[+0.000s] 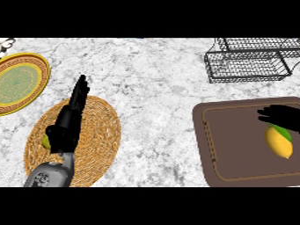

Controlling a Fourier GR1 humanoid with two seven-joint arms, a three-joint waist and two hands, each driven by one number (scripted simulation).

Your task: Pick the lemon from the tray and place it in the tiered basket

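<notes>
Nearest me, my left hand (71, 116) straight-fingered over woven mat (103, 129), my right hand (292, 119) spread open over lemon (279, 141) on brown tray (230, 145), wire basket (246, 66) beyond on the bench (152, 79)

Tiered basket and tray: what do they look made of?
Tiered basket: thin black wire, likely metal, an open grid with the counter showing through. Tray: matte brown, smooth, with a raised rim; plastic or wood, no grain shows to settle it.
</notes>
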